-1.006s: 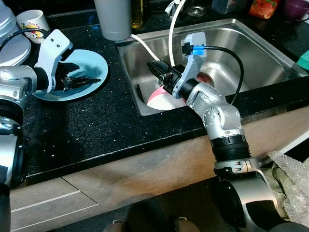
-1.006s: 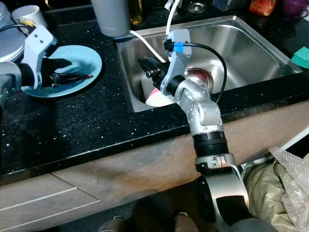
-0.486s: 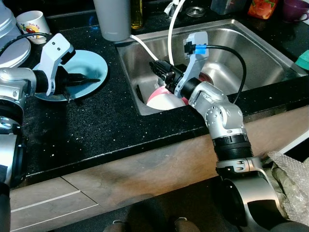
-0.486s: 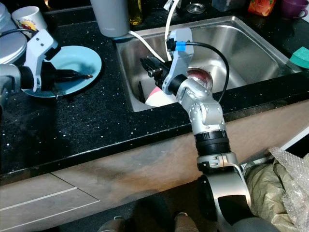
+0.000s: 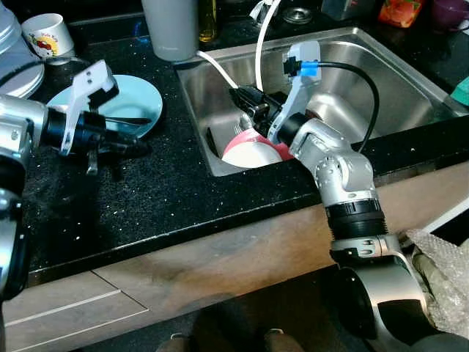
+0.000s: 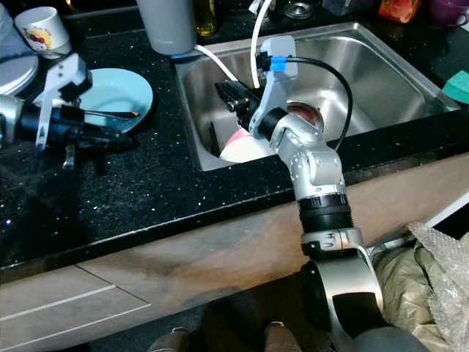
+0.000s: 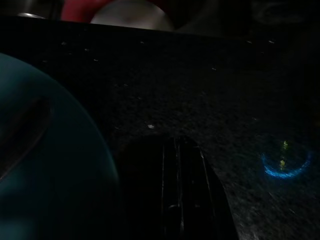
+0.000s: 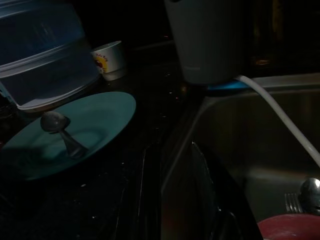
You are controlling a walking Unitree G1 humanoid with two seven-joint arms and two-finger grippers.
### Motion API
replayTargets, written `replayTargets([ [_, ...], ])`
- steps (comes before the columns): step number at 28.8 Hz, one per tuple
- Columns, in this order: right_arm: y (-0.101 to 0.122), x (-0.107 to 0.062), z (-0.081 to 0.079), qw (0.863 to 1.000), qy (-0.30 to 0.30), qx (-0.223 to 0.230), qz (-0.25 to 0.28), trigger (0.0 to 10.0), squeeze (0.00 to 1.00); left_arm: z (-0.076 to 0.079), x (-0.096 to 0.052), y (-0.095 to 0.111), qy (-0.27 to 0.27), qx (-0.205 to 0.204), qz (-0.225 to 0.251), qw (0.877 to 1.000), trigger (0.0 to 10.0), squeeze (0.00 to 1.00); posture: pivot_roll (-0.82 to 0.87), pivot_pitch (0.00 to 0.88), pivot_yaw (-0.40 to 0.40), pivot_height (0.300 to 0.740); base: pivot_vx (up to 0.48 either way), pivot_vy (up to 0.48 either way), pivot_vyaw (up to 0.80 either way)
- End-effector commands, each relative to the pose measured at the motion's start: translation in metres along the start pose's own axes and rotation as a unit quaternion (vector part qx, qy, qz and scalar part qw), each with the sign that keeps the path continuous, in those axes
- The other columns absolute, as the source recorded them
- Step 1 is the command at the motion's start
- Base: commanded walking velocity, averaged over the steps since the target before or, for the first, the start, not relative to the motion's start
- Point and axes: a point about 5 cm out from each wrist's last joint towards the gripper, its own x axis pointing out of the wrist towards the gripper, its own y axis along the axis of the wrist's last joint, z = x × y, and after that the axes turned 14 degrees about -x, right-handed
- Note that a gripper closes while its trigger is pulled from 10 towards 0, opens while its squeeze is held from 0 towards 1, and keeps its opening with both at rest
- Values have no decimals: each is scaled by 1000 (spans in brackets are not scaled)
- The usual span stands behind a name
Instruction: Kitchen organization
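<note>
Left end effector (image 5: 135,149) sits low over the black counter (image 5: 161,191) at centre left, fingers pressed together, holding nothing, just beside the teal plate (image 5: 124,99). A spoon (image 5: 128,120) lies on that plate. Right end effector (image 5: 245,99) hovers in the sink (image 5: 381,66) above a red bowl (image 5: 253,150), fingers narrowly apart, holding nothing.
</note>
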Motion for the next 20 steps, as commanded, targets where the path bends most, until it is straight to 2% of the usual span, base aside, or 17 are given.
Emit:
replayTargets([
  [1, 4, 4, -3, 1000, 10, 5, 6, 10000, 0, 0, -7, -1, 21, 13, 4, 1000, 0, 0, 38, 175, 20, 740, 0, 0, 0],
  [2, 4, 4, -3, 1000, 10, 5, 6, 10000, 0, 0, -7, -1, 21, 13, 4, 1000, 0, 0, 38, 175, 20, 740, 0, 0, 0],
  [3, 4, 4, -3, 1000, 9, 5, 8, 10000, 0, -4, -8, 4, 54, 22, 20, 998, 0, 0, 37, 174, 22, 740, 0, 0, 0],
  [4, 5, 4, -2, 1000, 7, 6, 9, 10000, 0, -10, -9, 10, 104, 25, 47, 993, 0, 0, 37, 174, 22, 740, 0, 0, 0],
  [5, 6, 3, -1, 1000, 4, 6, 12, 10000, 0, -17, -10, 19, 169, 12, 86, 982, 0, 0, 37, 174, 22, 740, 0, 0, 0],
  [8, 6, 3, -1, 1000, 2, 8, 14, 10000, 0, -22, -12, 26, 223, -8, 125, 967, 0, 0, 37, 174, 22, 740, 0, 0, 0],
  [9, 7, 3, -1, 1000, 1, 8, 14, 10000, 0, -26, -14, 28, 258, -25, 143, 955, 2275, 0, 40, 172, 27, 740, 0, 0, 0],
  [10, 7, 3, -1, 1000, 1, 8, 15, 10000, 0, -28, -15, 29, 280, -38, 153, 947, 2275, 0, 40, 172, 27, 740, 0, 0, 0],
  [11, 7, 2, -1, 1000, 1, 9, 16, 10000, 0, -31, -17, 29, 308, -55, 163, 936, 8314, 0, 39, 173, 29, 740, 0, 0, 0],
  [12, 7, 2, -1, 1000, 0, 9, 17, 10000, 0, -35, -20, 27, 341, -76, 173, 921, 10000, 0, 41, 173, 29, 740, 0, 0, 0],
  [14, 7, 2, -1, 1000, 0, 10, 18, 10000, 0, -38, -22, 24, 371, -96, 179, 906, 10000, 0, 41, 173, 29, 740, 0, 0, 0],
  [15, 7, 2, -1, 1000, 0, 10, 18, 10000, 0, -38, -22, 24, 371, -96, 179, 906, 10000, 0, 41, 173, 29, 740, 0, 0, 0],
  [18, 6, 1, -1, 1000, -1, 11, 17, 10000, 0, -46, -16, 4, 451, -134, 118, 874, 10000, 0, 41, 172, 27, 740, 0, 0, 0],
  [19, 6, 1, -1, 1000, -1, 11, 17, 10000, 0, -46, -16, 4, 451, -134, 118, 874, 10000, 0, 41, 172, 27, 740, 0, 0, 0],
  [20, 6, 1, -2, 1000, -1, 12, 16, 10000, 0, -48, -11, -2, 469, -150, 105, 864, 10000, 0, 40, 171, 27, 740, 0, 0, 0],
])
